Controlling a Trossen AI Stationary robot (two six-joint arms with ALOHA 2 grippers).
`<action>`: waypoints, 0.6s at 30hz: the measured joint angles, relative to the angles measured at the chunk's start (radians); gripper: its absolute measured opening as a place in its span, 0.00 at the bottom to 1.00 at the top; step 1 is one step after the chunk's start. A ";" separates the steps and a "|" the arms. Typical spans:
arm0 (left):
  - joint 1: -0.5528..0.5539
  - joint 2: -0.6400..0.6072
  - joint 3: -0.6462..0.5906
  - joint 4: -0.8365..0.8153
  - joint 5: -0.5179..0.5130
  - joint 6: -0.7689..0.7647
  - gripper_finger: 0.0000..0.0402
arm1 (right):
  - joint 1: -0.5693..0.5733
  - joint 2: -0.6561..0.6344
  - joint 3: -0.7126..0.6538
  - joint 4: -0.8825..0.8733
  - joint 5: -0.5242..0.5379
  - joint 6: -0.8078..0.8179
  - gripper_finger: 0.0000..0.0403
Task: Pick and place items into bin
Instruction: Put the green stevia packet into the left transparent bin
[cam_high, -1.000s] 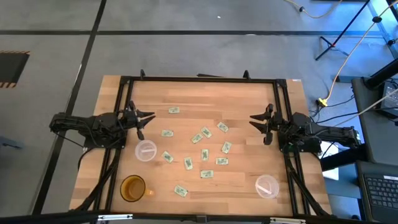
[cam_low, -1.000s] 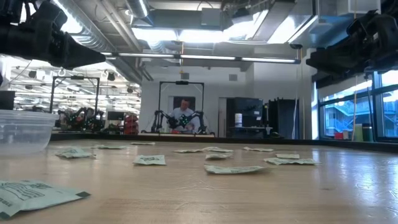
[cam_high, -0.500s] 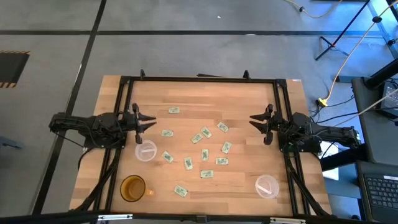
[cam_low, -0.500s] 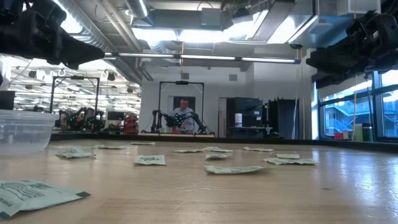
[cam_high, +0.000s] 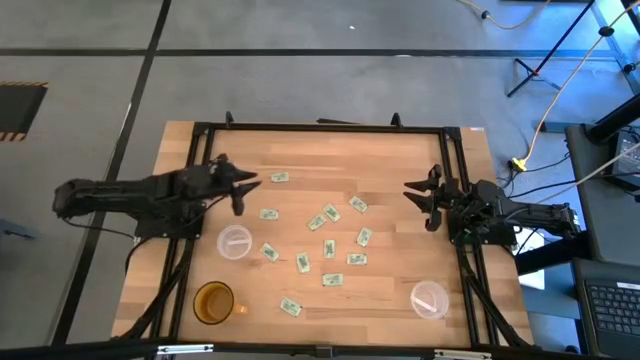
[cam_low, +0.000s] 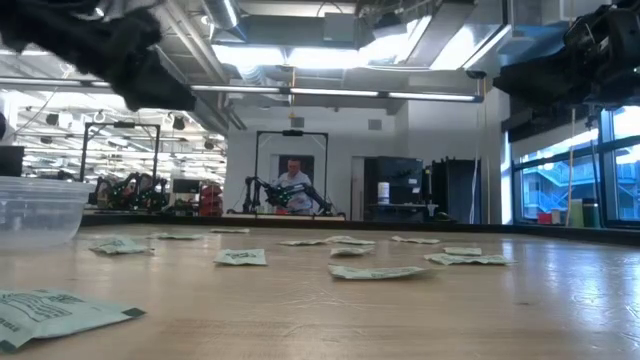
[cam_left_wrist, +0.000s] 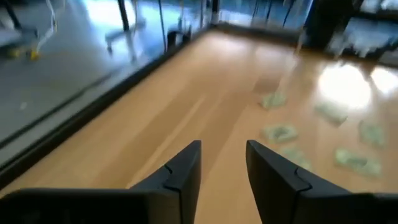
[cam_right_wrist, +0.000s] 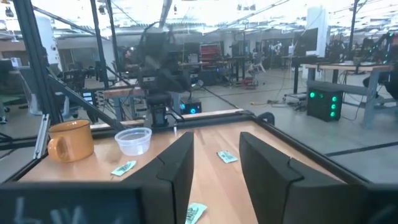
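About a dozen small pale green and white packets (cam_high: 318, 222) lie flat and scattered over the middle of the wooden table; in the low view one packet (cam_low: 60, 312) lies nearest. My left gripper (cam_high: 248, 192) is open and hovers above the table's left part, short of the packet (cam_high: 279, 178) nearest the far edge. In the left wrist view its fingers (cam_left_wrist: 224, 171) stand apart over bare wood, with packets (cam_left_wrist: 278, 132) ahead. My right gripper (cam_high: 412, 197) is open and hovers at the table's right side; its fingers (cam_right_wrist: 216, 163) hold nothing.
A clear cup (cam_high: 234, 242) stands left of the packets, an amber mug (cam_high: 214, 302) at the near left and a second clear cup (cam_high: 430, 299) at the near right. A black frame (cam_high: 320, 127) runs round the table. A person sits in the room far behind (cam_low: 294, 185).
My left arm has reached out from the table's left side toward the middle and a little toward the far edge, with its gripper staying open above the table. The packets and cups lie as before.
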 joint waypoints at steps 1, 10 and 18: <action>0.032 0.058 0.041 -0.041 0.030 0.014 0.29 | 0.000 0.000 0.000 0.000 0.000 -0.003 0.33; 0.255 0.560 0.298 -0.181 0.268 0.216 0.27 | 0.000 0.000 0.000 -0.001 0.000 -0.007 0.33; 0.343 0.871 0.414 -0.186 0.320 0.358 0.27 | 0.000 0.000 0.000 -0.008 0.000 0.000 0.33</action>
